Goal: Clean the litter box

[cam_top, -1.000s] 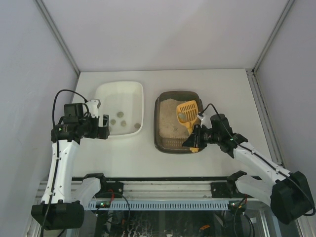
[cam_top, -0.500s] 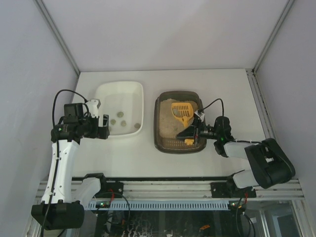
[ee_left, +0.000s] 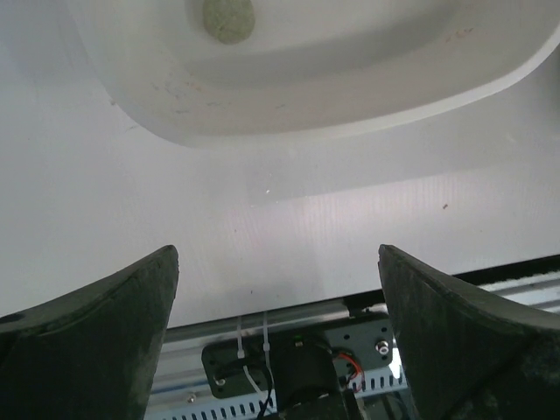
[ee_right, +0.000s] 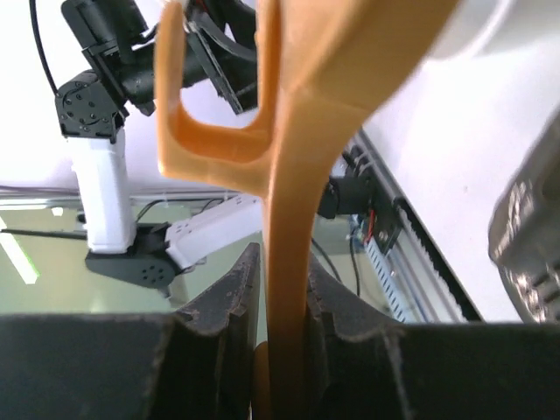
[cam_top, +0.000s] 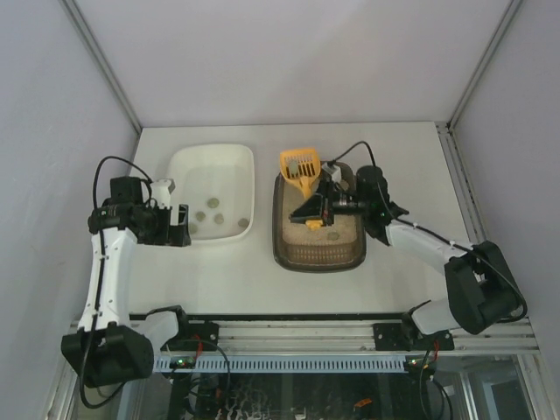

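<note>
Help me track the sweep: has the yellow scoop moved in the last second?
Yes: the yellow scoop shifted back and left, its head now over the far-left rim of the litter box.

Tray (cam_top: 213, 164) left of litter box (cam_top: 315, 256); scoop (cam_top: 299, 166) over its far rim.

You're in a robot lab test cell: plain pale walls (cam_top: 289, 61) and metal frame posts (cam_top: 101, 66) box in a bare white table (cam_top: 219, 271). Along its near edge an aluminium rail (cam_top: 289, 334) carries the bolted arm bases (cam_top: 171, 319) – bench hardware, nothing domestic

Litter box (cam_top: 315, 261) partly hidden under scoop (cam_top: 299, 166); left wrist view crops white tray (ee_left: 350, 114)
</note>
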Controlling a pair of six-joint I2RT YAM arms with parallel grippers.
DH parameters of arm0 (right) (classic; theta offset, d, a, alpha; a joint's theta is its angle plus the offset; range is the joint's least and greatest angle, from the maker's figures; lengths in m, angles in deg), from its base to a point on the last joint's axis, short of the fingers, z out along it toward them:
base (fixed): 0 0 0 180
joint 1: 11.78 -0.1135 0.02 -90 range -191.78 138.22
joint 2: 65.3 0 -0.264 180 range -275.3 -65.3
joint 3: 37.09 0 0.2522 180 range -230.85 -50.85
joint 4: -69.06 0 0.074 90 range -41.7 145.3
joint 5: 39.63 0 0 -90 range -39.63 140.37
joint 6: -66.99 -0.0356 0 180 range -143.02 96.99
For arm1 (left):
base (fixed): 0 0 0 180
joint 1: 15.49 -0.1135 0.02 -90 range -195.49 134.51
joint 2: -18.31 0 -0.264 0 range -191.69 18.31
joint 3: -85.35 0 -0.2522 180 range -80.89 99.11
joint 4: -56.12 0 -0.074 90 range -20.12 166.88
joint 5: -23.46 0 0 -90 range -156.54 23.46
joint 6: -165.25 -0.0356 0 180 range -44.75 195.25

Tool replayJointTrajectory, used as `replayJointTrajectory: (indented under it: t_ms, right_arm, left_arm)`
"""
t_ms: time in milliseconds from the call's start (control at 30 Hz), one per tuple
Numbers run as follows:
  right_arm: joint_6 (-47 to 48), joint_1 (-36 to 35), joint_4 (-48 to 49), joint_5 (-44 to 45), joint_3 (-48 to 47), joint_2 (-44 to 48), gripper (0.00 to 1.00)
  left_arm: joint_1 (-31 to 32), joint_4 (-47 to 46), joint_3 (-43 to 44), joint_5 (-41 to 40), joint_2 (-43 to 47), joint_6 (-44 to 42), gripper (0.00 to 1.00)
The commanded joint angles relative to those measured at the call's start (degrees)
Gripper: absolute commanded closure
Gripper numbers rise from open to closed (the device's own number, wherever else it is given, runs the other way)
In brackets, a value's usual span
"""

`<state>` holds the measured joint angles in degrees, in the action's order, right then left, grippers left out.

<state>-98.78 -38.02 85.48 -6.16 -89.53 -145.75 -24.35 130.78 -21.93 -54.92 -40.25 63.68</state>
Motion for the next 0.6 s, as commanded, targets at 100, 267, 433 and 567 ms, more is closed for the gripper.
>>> replayJointTrajectory:
  t_ms: [100, 267, 433, 567]
  right_arm:
    - [27.85, -6.92, -41.62, 11.55, -28.5, -8.04, 1.0]
    - [33.57, -12.38, -51.15, 16.38, -44.85, -20.66, 1.0]
    - [43.33, -19.74, -68.33, 30.13, -65.0, -33.91, 1.0]
    - [49.08, -25.4, -82.08, 47.3, -81.61, -43.44, 1.0]
  left_arm:
    - [-7.04, 6.38, 12.26, 8.08, -3.76, -6.03, 0.0]
    - [-9.64, 6.94, 14.93, 5.4, -5.0, -6.82, 0.0]
    - [-12.08, -0.25, 12.18, -13.67, -5.97, -1.76, 0.0]
    - [-18.8, -0.98, 12.68, -12.57, -6.61, -1.64, 0.0]
